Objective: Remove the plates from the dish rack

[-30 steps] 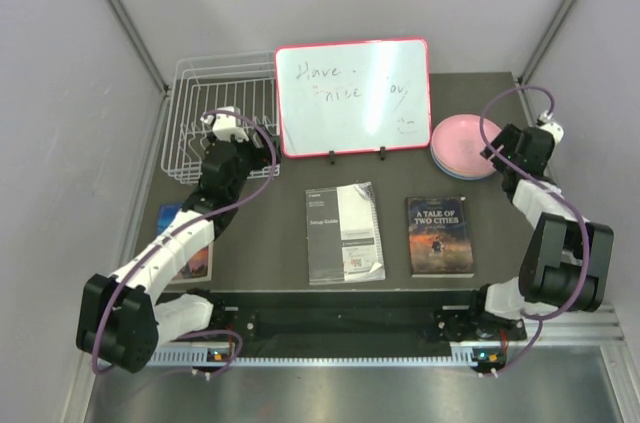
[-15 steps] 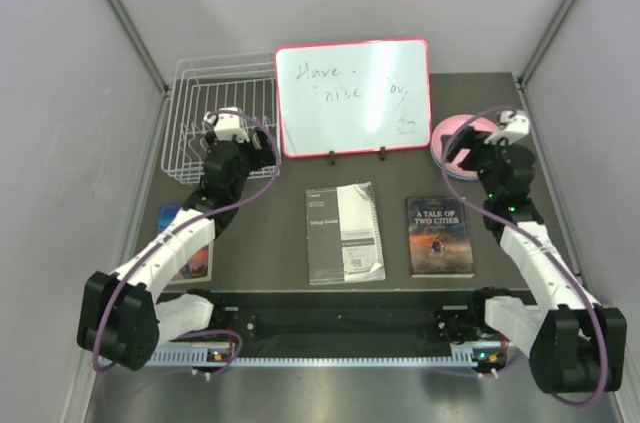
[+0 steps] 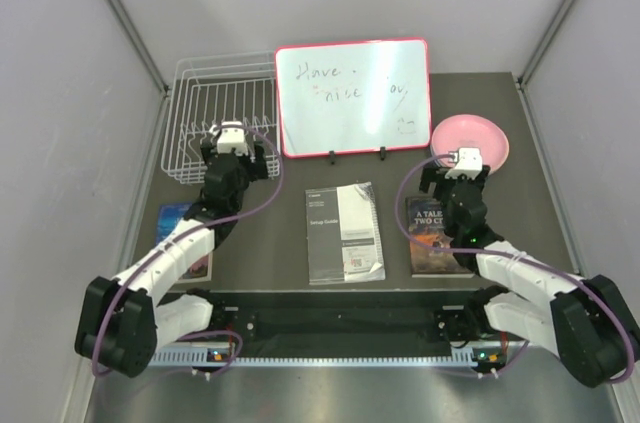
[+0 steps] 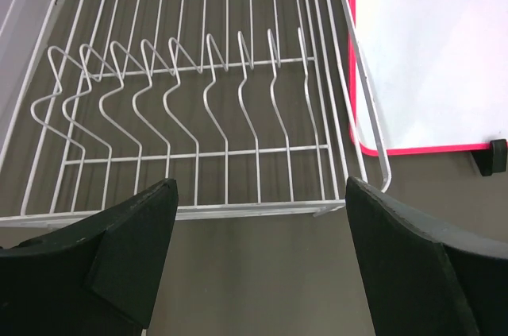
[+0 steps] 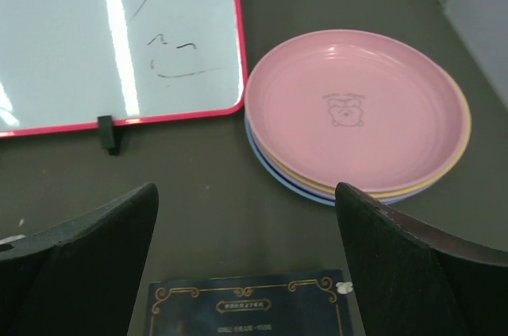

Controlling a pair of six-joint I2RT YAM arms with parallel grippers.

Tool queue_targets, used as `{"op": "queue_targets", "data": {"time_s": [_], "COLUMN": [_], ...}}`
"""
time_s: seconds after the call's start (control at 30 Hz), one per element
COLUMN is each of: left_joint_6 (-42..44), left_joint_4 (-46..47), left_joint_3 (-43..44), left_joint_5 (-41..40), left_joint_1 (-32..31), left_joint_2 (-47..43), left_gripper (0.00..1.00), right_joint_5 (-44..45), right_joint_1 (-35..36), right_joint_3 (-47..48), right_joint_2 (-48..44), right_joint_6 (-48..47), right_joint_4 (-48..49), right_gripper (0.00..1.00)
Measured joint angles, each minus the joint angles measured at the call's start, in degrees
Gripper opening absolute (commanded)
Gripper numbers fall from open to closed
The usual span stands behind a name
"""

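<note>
The plates lie stacked on the table at the back right, the pink plate on top, with tan-orange, lavender and blue rims showing under it in the right wrist view. The white wire dish rack stands at the back left with its slots empty. My left gripper is open and empty just in front of the rack's near edge. My right gripper is open and empty, a little in front of the plate stack, above the dark book's far edge.
A red-framed whiteboard stands upright between the rack and the plates. A white booklet and a dark book lie at the middle front. Another book lies under my left arm. Grey walls close both sides.
My right arm has swung back from the plate stack toward the middle front, uncovering the pink plate. My left gripper has drawn slightly back from the rack.
</note>
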Motion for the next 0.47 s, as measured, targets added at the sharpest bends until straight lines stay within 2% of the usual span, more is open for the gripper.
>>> {"op": "queue_targets", "data": {"time_s": [0.2, 0.47], "left_joint_6": [0.5, 0.5], "left_joint_4": [0.2, 0.0], "left_joint_3": [-1.2, -1.3], "left_joint_5": [0.1, 0.1], "left_joint_1": [0.0, 0.0], "left_joint_2": [-3.9, -5.3], "left_gripper": [0.90, 0.89], "right_joint_5": [6.9, 9.2], "right_joint_1": [0.2, 0.2], "right_joint_3": [-0.3, -0.3], "right_joint_2": [0.1, -0.2], "right_joint_6": [-3.7, -4.9], "right_joint_4": [5.4, 7.8], "right_gripper": [0.93, 0.94]}}
